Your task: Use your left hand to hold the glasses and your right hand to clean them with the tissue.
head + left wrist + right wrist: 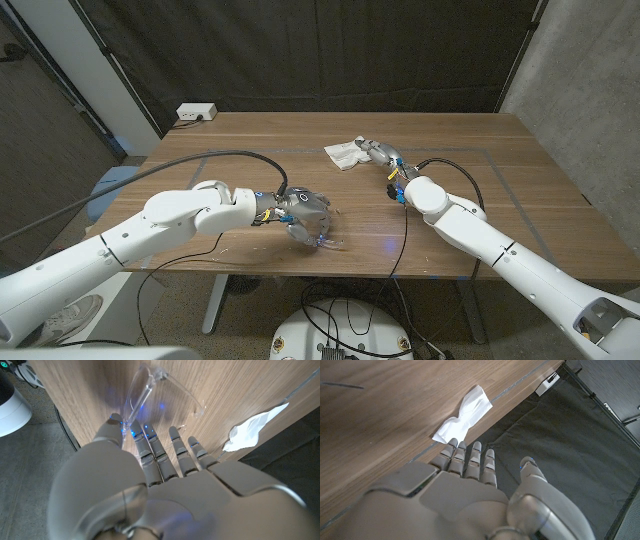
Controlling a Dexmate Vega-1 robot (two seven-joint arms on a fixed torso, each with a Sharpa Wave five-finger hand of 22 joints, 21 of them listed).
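Note:
The clear glasses (150, 395) lie on the wooden table (250, 140) close to its front edge, also seen in the head view as the glasses (326, 240). My left hand (300, 213) reaches over them with fingers (150, 445) extended and spread. Its fingertips come up to the near temple and nothing is gripped. The crumpled white tissue (348, 153) lies at the back middle of the table, also seen as the tissue (465, 410) and the tissue (255, 427). My right hand (383, 154) is at the tissue's right edge, its fingers (467, 457) straight and just short of it.
A white socket box (195, 112) sits at the table's back left corner. A black cable (225, 156) runs across the table to my left arm, and another cable (445, 162) loops by my right forearm. A dark curtain hangs behind the table.

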